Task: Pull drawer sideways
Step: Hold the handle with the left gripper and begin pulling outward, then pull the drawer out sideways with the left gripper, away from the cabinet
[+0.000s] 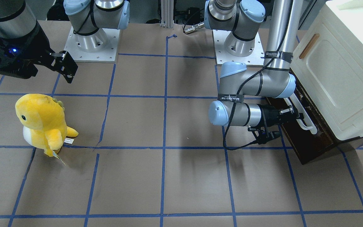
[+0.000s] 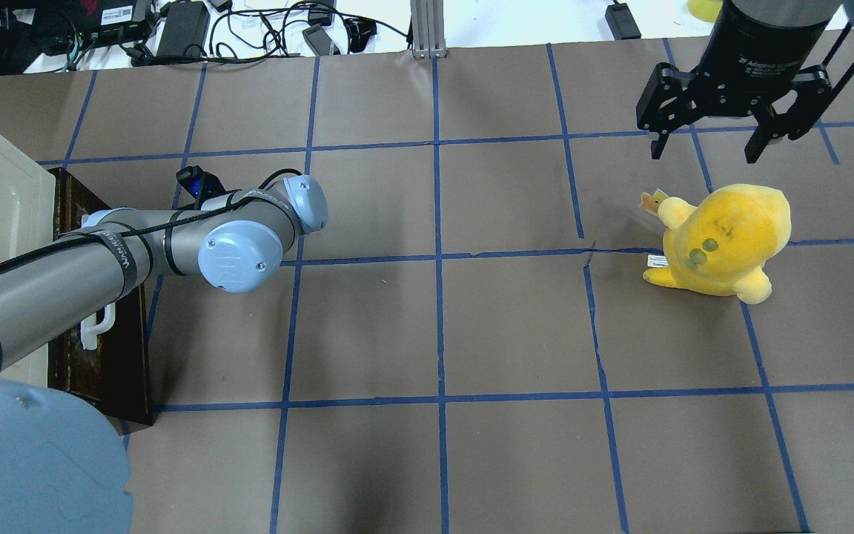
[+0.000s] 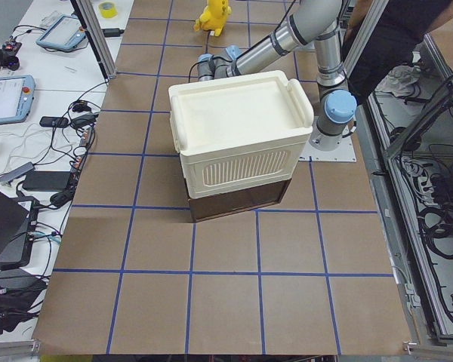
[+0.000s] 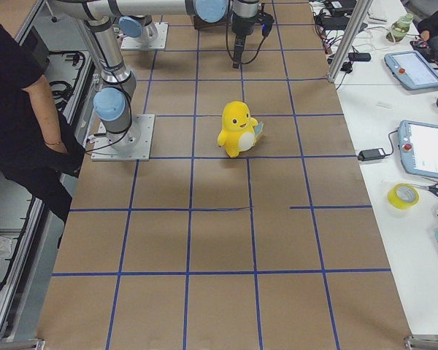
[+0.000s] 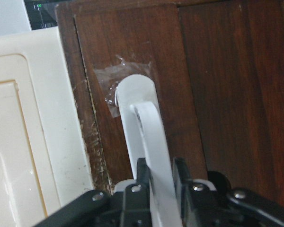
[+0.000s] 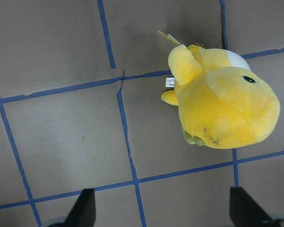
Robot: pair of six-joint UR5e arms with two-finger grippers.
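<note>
The drawer [image 1: 309, 146] is a dark brown wooden front at the foot of the cream-white cabinet [image 1: 342, 75]. Its long white bar handle [image 1: 306, 121] runs along the front. My left gripper [image 1: 295, 114] reaches in sideways and is shut on that handle. The left wrist view shows the handle [image 5: 149, 137] clamped between both black fingers [image 5: 142, 176] against the drawer front [image 5: 222, 94]. My left arm hides part of the drawer [image 2: 104, 363] from overhead. My right gripper [image 2: 709, 144] is open and empty, hanging above the table beside the plush.
A yellow plush toy [image 1: 41, 123] stands on the brown paper table on my right side, also below the right wrist camera [image 6: 222, 104]. The cabinet door has a small tan wooden handle [image 1: 309, 46]. Cables and power bricks [image 2: 197, 26] lie past the table's far edge.
</note>
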